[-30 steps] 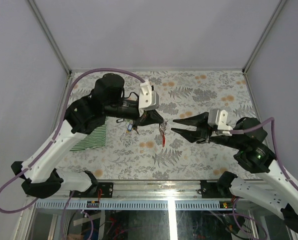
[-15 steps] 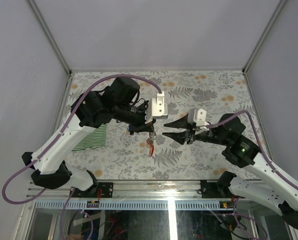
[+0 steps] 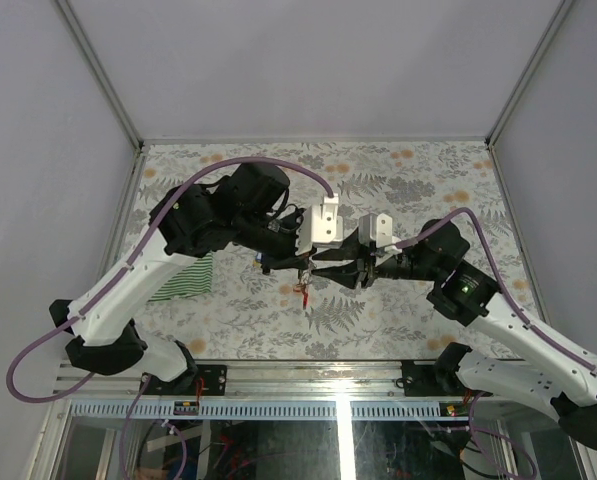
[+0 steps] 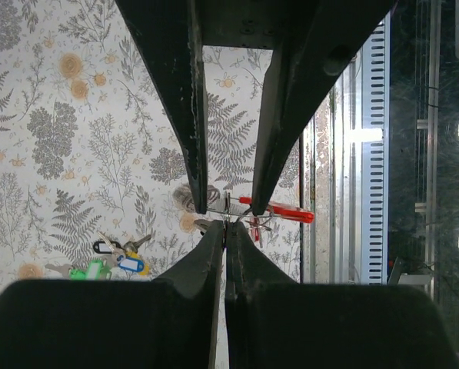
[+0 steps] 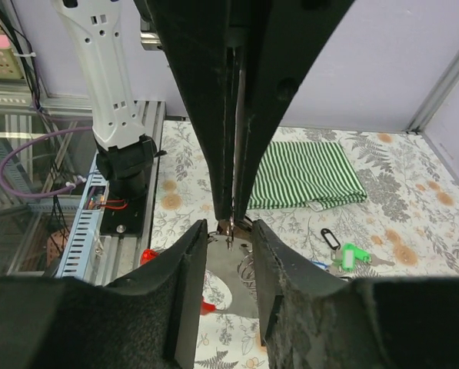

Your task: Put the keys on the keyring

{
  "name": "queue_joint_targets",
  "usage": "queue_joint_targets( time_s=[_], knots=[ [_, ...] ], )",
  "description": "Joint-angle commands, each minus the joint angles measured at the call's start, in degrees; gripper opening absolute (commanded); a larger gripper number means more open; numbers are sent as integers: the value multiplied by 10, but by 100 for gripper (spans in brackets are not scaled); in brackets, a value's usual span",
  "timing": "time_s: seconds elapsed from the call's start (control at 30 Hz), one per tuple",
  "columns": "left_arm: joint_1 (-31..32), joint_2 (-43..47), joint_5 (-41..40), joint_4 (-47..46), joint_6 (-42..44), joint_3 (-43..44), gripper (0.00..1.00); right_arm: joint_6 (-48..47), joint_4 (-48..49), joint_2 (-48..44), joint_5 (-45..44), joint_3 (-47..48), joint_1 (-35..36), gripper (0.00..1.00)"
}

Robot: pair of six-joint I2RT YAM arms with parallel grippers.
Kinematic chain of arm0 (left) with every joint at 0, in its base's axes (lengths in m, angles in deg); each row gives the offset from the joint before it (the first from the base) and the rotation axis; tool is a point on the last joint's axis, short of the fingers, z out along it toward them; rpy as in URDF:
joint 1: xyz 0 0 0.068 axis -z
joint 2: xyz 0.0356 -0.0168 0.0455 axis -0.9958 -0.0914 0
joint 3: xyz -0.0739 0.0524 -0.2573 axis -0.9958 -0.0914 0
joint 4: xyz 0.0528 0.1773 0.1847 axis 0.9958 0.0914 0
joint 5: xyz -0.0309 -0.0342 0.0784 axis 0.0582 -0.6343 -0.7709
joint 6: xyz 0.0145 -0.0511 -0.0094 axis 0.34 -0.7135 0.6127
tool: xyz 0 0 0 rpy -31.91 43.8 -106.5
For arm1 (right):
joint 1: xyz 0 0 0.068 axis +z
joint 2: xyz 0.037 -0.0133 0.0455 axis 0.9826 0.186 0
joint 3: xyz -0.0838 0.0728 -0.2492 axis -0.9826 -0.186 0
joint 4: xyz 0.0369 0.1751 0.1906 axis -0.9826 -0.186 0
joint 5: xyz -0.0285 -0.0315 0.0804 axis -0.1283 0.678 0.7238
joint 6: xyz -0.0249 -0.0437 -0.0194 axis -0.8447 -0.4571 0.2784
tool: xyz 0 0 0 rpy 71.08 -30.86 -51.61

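Note:
My left gripper is shut on the thin wire keyring, held in the air above the table. A red tag hangs from the ring. My right gripper is open, tip to tip with the left one, and its fingers straddle the ring without touching it. The keys, with black, green and blue tags, lie in a small heap on the table below; in the top view they are mostly hidden by the left arm.
A folded green-and-white striped cloth lies on the floral tabletop at the left. The table's near metal rail runs along the edge, well in front of the grippers. The left arm's base stands at that edge.
The two grippers have closed in on each other: the right one slid left to the ring, and the left one carried the keyring slightly left and nearer. The jaws stand the same.

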Motion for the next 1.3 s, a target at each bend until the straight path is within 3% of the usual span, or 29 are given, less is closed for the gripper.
queue_joint_targets(
  time_s=[0.0, 0.17, 0.37, 0.5, 0.63, 0.77, 0.97, 1.13, 1.27],
  knots=[
    [8, -6, -14, 7, 18, 22, 0, 6, 25, 11, 25, 23, 1, 35],
    [10, -7, -16, 7, 21, 24, 0, 1, 18, 16, 28, 23, 1, 31],
    [12, -9, -16, 7, 24, 25, 0, -2, 13, 19, 28, 26, 1, 17],
    [12, -7, -16, 4, 29, 25, 1, -4, 6, 24, 29, 34, 1, 2],
    [12, 12, -10, -26, 32, 7, 14, -13, -13, 21, 27, 48, 0, 0],
    [11, 72, -3, -114, 30, -59, 26, -16, -17, 6, 23, 59, 1, 0],
    [12, 220, 47, -331, 18, -226, 40, -9, -15, -15, 44, 78, 1, 0],
    [12, 297, 89, -500, -26, -344, 42, 1, -5, -27, 78, 92, 1, 0],
    [12, 311, 98, -552, -44, -379, 41, 2, -5, -33, 96, 103, 1, 0]
  ],
)
